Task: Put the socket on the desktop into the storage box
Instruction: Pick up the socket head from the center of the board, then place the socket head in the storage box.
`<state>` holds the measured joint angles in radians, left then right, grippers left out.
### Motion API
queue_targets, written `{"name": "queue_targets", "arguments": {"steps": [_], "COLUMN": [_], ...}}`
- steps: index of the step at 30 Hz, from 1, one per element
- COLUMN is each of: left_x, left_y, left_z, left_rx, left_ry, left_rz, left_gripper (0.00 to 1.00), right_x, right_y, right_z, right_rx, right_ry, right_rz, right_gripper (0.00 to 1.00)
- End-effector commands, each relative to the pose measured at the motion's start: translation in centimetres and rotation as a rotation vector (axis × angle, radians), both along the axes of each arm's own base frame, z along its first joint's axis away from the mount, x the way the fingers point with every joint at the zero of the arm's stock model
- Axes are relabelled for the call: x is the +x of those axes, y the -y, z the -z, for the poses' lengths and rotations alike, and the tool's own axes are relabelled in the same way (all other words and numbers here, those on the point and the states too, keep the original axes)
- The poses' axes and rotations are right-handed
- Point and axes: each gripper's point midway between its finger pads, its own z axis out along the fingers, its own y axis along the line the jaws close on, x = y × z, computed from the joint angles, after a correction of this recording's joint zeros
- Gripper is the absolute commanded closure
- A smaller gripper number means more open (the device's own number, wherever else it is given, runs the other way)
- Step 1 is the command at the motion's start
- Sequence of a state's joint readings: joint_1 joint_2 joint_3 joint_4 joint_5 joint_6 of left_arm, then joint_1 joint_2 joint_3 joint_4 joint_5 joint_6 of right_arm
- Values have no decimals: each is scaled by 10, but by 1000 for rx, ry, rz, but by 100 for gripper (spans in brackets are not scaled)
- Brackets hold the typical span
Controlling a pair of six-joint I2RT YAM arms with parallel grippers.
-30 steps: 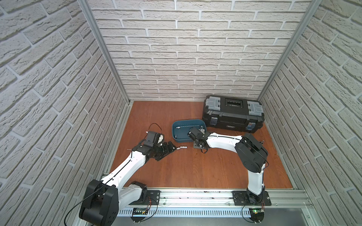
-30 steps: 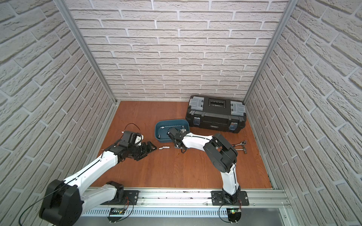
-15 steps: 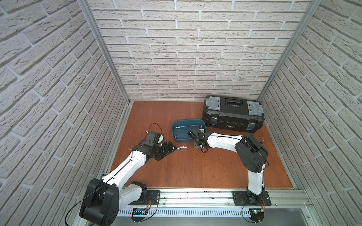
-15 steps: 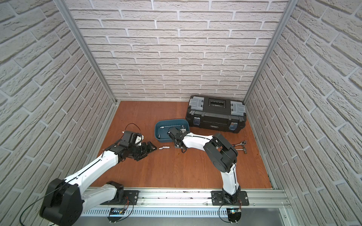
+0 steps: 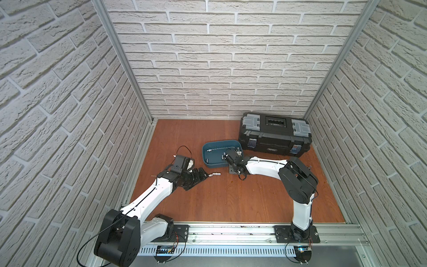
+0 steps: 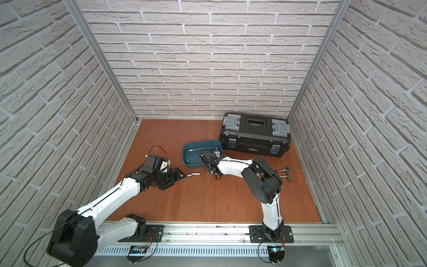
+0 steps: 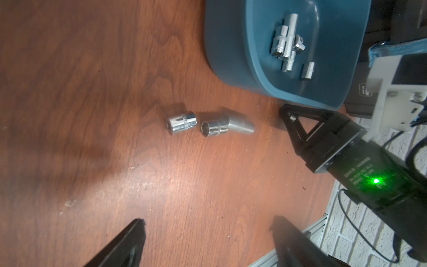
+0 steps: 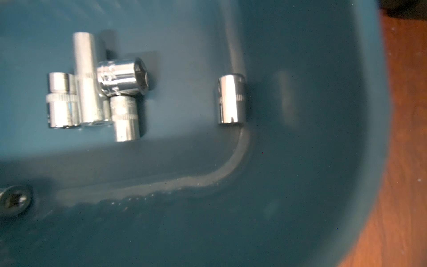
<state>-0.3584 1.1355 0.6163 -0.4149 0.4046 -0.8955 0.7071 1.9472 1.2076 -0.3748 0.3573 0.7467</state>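
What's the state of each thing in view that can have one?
Box: no lid, several sockets inside.
Desktop sockets: three, on their sides, unheld.
Toolbox: lid shut.
Left gripper: open, empty.
Right gripper: beside the box; open or shut unclear.

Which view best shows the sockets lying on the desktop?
Left wrist: all three sockets are close, end to end, one hex mouth visible. In both top views they are one tiny silver speck ahead of the left gripper. Right wrist shows only the box interior.
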Motion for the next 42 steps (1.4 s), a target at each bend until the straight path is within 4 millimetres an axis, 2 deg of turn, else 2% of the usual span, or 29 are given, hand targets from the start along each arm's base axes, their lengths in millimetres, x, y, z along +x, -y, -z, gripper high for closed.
{"name": "queue_targets", "arguments": {"steps": [1, 4, 15, 20, 25, 30, 35, 42], "left_x": [9, 10, 15, 14, 18, 26, 32, 41], "left_y": [4, 6, 15, 16, 18, 19, 20, 16], "left_z": [-8, -9, -8, -9, -13, -23, -32, -46], "left_rx": [-1, 0, -6, -8, -17, -15, -15, -13], "left_ry": [31, 33, 38, 43, 61, 89, 110, 146], "left_rz": [-2, 2, 23, 27, 30, 33, 30, 12], "left_gripper": [10, 10, 10, 10, 10, 10, 10, 10], "right_x": [-12, -18, -38, -44, -46, -43, -30, -5], "right_y": [14, 14, 19, 16, 10, -1, -18, -40], "right_z": [10, 10, -8, -27, -56, -83, -106, -119], "right_rx": [-18, -2, -15, 0, 28, 68, 104, 140], "right_ry": [-47, -52, -51, -39, -22, -9, 6, 8], "right_rz": [0, -1, -29, -52, -86, -124, -155, -177], "right_gripper": [68, 74, 80, 80, 80, 80, 80, 80]}}
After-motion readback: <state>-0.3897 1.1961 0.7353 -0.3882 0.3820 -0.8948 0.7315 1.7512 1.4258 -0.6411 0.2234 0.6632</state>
